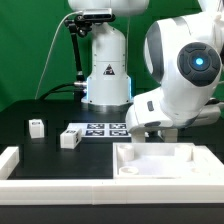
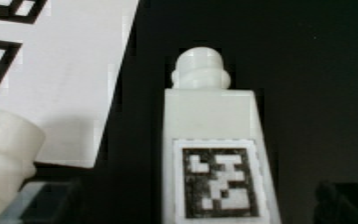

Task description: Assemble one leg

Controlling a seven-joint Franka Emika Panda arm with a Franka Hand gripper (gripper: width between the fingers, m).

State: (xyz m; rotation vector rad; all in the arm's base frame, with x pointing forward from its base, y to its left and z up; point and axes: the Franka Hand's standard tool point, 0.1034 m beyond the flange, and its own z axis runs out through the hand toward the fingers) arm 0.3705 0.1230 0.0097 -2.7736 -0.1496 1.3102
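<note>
In the wrist view a white leg (image 2: pixel 211 140) lies on the black table. Its black-and-white tag faces up and its rounded threaded tip (image 2: pixel 202 68) points away from the camera. My gripper (image 2: pixel 202 206) is open and straddles the leg's tagged end. The dark fingertips (image 2: pixel 48 204) stand apart from its sides with gaps on both sides. In the exterior view the gripper (image 1: pixel 137 128) is low over the table beside the large white panel (image 1: pixel 160 160), and the arm hides part of the leg under it. Two more legs (image 1: pixel 36 127) (image 1: pixel 70 137) lie at the exterior view's left.
The marker board (image 1: pixel 105 129) lies just beside the gripper and also shows in the wrist view (image 2: pixel 78 80). A rounded white part (image 2: pixel 2 150) sits close to one finger. A white raised rim (image 1: pixel 12 160) borders the table's front.
</note>
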